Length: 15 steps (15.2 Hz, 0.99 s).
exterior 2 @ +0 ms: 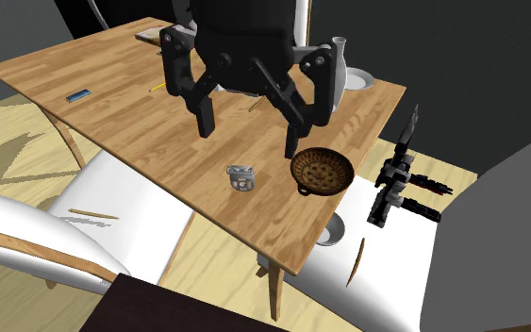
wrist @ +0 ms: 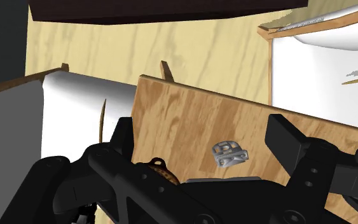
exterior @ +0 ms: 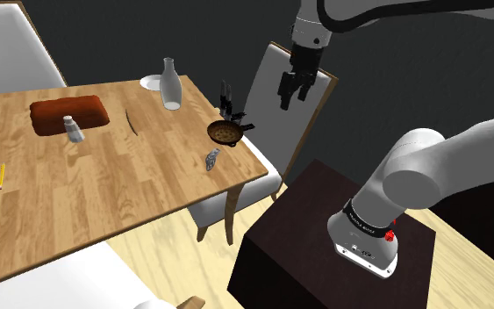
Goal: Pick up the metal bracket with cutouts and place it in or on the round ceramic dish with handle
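The metal bracket with cutouts (exterior: 211,159) (exterior 2: 240,177) (wrist: 229,153) is small and grey and lies near the wooden table's corner. Just beside it sits the round brown dish with a short handle (exterior: 224,132) (exterior 2: 322,171), whose rim (wrist: 160,170) peeks out behind the hand in the wrist view. My black gripper (exterior: 290,92) (exterior 2: 249,135) (wrist: 203,130) hangs open and empty, well above the table's end. It touches neither the bracket nor the dish. The bracket appears between the spread fingers, far below them.
The wooden table (exterior: 104,176) also carries a pale bottle (exterior: 171,85), a plate (exterior: 153,83), a brown block (exterior: 69,114), a small shaker (exterior: 74,130) and a pencil (exterior: 2,176). A white chair (exterior: 275,97) with a black object (exterior 2: 400,184) on its seat stands at the table's end. The dark stand (exterior: 324,237) is nearby.
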Each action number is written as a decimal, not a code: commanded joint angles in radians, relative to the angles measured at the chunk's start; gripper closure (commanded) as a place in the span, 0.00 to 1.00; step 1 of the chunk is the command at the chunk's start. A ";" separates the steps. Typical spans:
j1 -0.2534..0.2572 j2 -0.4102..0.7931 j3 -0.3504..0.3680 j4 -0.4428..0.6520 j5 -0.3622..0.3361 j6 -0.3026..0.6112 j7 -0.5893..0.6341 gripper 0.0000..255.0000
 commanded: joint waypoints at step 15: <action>0.038 0.557 0.114 0.046 0.016 0.566 0.195 0.00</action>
